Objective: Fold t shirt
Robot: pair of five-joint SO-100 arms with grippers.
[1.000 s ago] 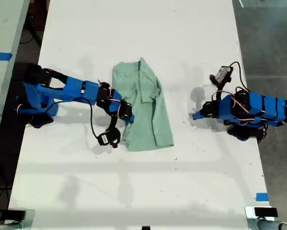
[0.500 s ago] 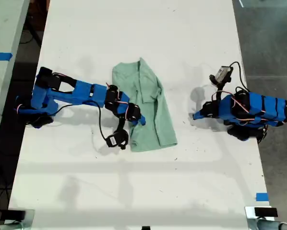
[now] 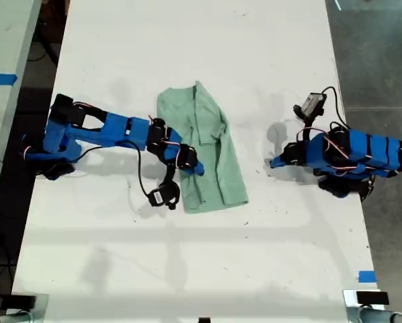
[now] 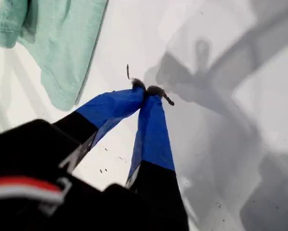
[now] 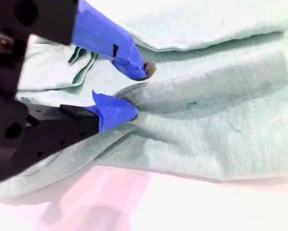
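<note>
— Where was the shirt?
— The t shirt [image 3: 202,149] lay partly folded on the white table [image 3: 187,269], midway between both arms.
— And the grippers?
— My second gripper [image 5: 134,91], from the exterior view's left, stood parted over a cloth ridge. My first gripper [image 4: 149,91] rested clenched, empty, at that view's right.

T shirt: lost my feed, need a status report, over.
My second gripper open, tips on the t shirt. My first gripper shut, empty, off the cloth. Shirt partly folded on the table. Nothing in the way.
</note>
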